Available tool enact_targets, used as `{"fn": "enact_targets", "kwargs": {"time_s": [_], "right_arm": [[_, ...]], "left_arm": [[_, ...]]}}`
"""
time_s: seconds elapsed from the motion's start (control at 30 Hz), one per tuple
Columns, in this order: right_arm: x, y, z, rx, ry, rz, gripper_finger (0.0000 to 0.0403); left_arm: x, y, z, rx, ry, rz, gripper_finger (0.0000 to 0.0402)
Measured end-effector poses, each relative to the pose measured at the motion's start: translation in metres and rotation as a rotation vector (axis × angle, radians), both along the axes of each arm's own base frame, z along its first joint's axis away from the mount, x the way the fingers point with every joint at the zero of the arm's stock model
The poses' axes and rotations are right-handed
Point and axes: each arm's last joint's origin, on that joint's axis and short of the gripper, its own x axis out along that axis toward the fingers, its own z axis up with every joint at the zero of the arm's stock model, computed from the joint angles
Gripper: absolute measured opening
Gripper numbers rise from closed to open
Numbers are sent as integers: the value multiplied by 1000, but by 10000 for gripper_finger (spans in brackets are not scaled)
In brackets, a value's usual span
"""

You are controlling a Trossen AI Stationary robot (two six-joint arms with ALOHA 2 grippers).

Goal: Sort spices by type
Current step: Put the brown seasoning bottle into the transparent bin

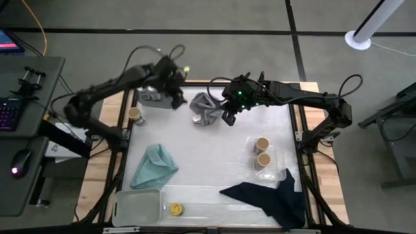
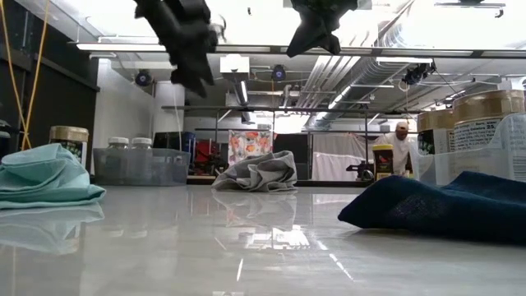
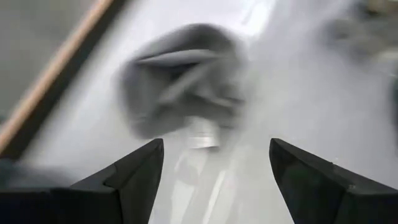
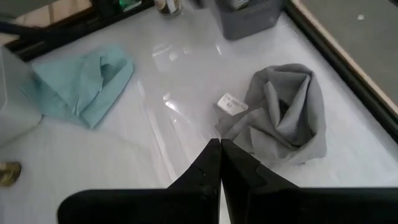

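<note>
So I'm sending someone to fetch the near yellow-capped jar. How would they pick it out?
Look along the table's near edge, just right of the clear tray. The jar lies alone there, the only yellow-topped one on that edge; the tan-topped jars sit elsewhere.

The white table [image 1: 208, 162] holds three cloths: a grey cloth [image 1: 205, 108] near the far edge, a teal cloth [image 1: 153, 166] toward the left edge, and a navy cloth [image 1: 270, 197] at the near right corner. A brown-topped jar [image 1: 135, 115] stands by the left edge.
</note>
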Motion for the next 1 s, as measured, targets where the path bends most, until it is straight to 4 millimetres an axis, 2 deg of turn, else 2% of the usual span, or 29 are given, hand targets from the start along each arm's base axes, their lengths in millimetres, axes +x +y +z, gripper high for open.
{"fn": "enact_targets", "kwargs": {"time_s": [0.13,0.3,0.5,0.63,0.73,0.83,1.0], "right_arm": [[-2,1,-2,2,35,54,0],[-3,2,-3,-17,50,83,0],[1,3,1,-23,-10,163,0],[4,5,3,30,-62,219,0],[5,15,4,110,-75,235,0],[8,38,4,164,-73,252,0],[16,93,7,185,-124,209,0]], "left_arm": [[-12,-63,-10,-35,-100,-78,277],[-36,-138,-35,-179,-187,-36,271],[-56,-205,-50,-324,-149,18,255],[-61,-236,-53,-373,-81,-35,250],[-64,-250,-55,-350,-29,-89,248],[-65,-260,-58,-323,-18,-134,248],[-70,-270,-59,-267,-18,-265,248]]}}
